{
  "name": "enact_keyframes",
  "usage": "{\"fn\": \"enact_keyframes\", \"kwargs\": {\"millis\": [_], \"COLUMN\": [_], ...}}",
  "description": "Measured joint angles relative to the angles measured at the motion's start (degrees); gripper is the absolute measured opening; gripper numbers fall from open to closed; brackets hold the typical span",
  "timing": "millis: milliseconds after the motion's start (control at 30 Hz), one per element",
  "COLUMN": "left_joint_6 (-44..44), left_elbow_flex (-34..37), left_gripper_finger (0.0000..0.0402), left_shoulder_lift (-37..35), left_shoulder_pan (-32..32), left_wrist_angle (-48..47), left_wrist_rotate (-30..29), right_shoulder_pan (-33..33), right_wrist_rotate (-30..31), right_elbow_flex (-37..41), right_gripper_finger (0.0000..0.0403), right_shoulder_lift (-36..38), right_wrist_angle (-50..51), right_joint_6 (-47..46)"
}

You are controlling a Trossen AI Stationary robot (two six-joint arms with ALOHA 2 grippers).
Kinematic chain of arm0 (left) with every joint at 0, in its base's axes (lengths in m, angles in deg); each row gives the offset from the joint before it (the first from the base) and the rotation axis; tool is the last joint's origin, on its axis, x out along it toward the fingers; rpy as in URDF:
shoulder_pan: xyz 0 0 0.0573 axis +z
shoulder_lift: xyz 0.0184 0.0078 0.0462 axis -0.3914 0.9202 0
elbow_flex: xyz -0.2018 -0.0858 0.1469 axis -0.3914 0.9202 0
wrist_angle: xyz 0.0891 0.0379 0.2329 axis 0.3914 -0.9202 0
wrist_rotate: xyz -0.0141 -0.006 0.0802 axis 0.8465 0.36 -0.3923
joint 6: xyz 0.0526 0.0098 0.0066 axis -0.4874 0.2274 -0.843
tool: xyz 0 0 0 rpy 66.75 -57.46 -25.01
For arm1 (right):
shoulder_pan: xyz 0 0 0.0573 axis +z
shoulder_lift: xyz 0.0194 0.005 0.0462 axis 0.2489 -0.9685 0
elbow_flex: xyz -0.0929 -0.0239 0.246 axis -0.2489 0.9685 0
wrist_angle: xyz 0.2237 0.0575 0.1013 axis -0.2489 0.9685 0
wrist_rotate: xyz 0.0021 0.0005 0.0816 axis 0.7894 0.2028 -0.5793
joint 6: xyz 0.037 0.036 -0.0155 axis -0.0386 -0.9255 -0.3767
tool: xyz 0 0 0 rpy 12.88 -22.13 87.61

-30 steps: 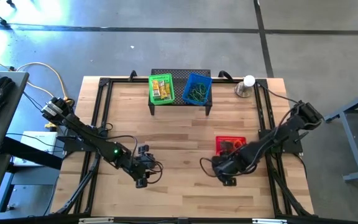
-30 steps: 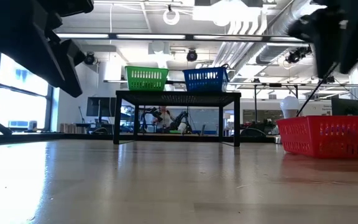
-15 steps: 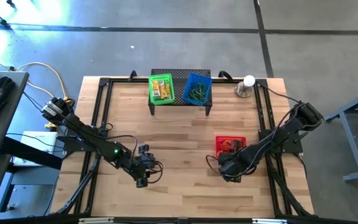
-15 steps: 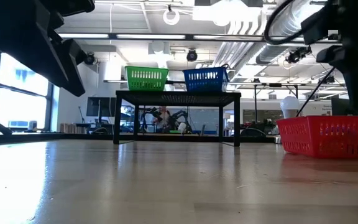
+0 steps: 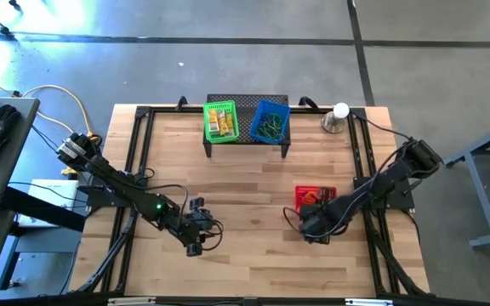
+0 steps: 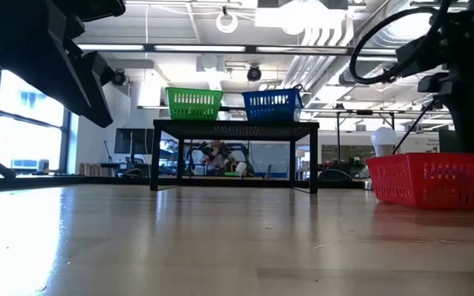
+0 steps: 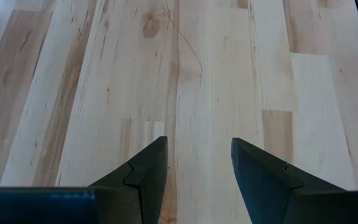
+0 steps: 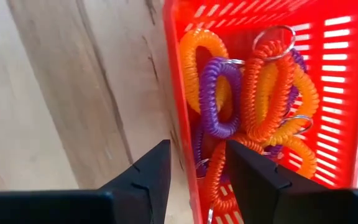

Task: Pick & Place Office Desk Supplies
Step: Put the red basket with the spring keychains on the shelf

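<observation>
A red basket (image 5: 316, 198) stands on the table at the right and holds orange and purple coiled loops (image 8: 253, 93). My right gripper (image 8: 197, 168) hangs open over the middle of the basket's near wall, pointing steeply down. One finger is over the wood and the other over the loops, with the basket's wall (image 8: 182, 106) below the gap between them. My left gripper (image 7: 197, 162) waits open over bare wood at the near left (image 5: 196, 225). On the black stand (image 5: 247, 138) at the far edge, a green basket (image 5: 220, 121) holds yellow packets and a blue basket (image 5: 270, 121) holds green loops.
A silver cup with a white ball (image 5: 337, 119) stands at the far right, beside the stand. Black frame rails (image 5: 139, 170) run along the left and right sides of the table. Bare wood (image 5: 245, 195) lies between the two arms.
My right gripper has moved down and toward the red basket, going toward the table's right edge. It has tipped to point more steeply down and has rolled somewhat. It now hangs over the middle of the basket's near wall.
</observation>
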Motion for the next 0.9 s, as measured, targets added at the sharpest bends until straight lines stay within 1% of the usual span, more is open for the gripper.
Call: {"fn": "enact_keyframes", "kwargs": {"millis": [333, 433, 500, 667, 767, 900], "left_joint_6": [0.0, -0.1, -0.4, -0.4, -0.4, -0.4], "left_elbow_flex": [0.0, 0.0, 0.0, 0.0, 0.0, 0.0], "left_gripper_finger": [0.017, 0.017, 0.017, 0.017, 0.017, 0.017], "left_shoulder_lift": [0.0, 0.0, 0.0, 0.0, 0.0, 0.0], "left_shoulder_pan": [0.0, 0.0, 0.0, 0.0, 0.0, 0.0], "left_wrist_angle": [0.0, 0.0, 0.0, 0.0, 0.0, 0.0], "left_wrist_rotate": [0.0, 0.0, 0.0, -1.8, -1.8, -1.8], "right_shoulder_pan": [-1.2, -1.0, -1.0, -1.2, -1.2, -1.2], "right_wrist_rotate": [-0.3, -0.4, -1.7, -2.0, -4.7, -5.3], "right_elbow_flex": [0.0, 0.0, 0.0, 0.0, 0.0, -1.5], "right_gripper_finger": [0.0142, 0.0142, 0.0142, 0.0142, 0.0142, 0.0142], "right_shoulder_lift": [0.0, 0.0, 0.0, 0.0, 0.0, 0.0], "right_wrist_angle": [4.4, 2.4, 1.0, -1.8, -5.1, -6.8], "right_joint_6": [-0.1, -0.3, -0.1, 0.4, 3.6, 4.5]}}
